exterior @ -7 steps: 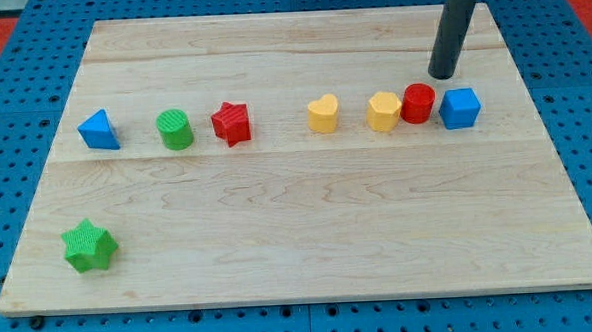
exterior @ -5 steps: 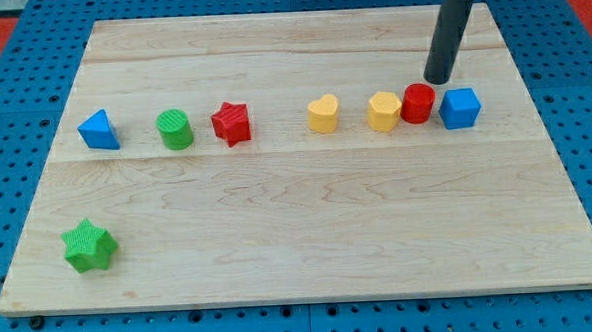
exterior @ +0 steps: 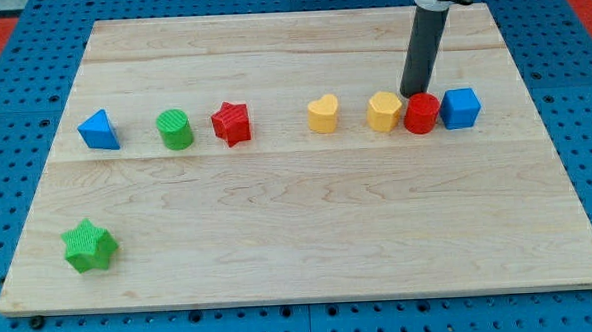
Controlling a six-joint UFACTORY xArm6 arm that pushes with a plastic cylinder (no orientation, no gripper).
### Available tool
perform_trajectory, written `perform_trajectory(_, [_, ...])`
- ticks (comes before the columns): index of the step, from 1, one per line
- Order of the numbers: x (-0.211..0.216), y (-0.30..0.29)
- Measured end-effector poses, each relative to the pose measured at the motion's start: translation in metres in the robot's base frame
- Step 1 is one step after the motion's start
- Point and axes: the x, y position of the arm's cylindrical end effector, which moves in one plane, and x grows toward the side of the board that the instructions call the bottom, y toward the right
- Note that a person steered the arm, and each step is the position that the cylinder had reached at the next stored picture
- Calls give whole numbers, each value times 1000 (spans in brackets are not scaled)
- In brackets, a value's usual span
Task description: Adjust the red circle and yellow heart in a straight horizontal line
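Note:
The red circle (exterior: pixel 422 113) sits on the wooden board at the view's right, between a yellow hexagon (exterior: pixel 384 112) on its left and a blue cube (exterior: pixel 460 108) on its right, touching or nearly touching both. The yellow heart (exterior: pixel 323 114) lies further left, at about the same height as the red circle. My tip (exterior: pixel 412 93) stands just above the red circle, at its upper left edge, close to the yellow hexagon's upper right corner.
A red star (exterior: pixel 231 123), a green cylinder (exterior: pixel 175 129) and a blue triangle (exterior: pixel 98 130) line up along the same row on the view's left. A green star (exterior: pixel 88 245) sits near the lower left. The board (exterior: pixel 298 216) is edged by blue pegboard.
My tip has moved left and slightly down, from above the blue cube to the red circle's top. The red circle has slid a little downward, closer into line with its neighbours.

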Motion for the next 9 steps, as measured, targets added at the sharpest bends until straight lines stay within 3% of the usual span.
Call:
perform_trajectory(1, [-9, -21])
perform_trajectory(3, [-8, -120])
perform_trajectory(7, [84, -158])
perform_trajectory(9, [89, -125])
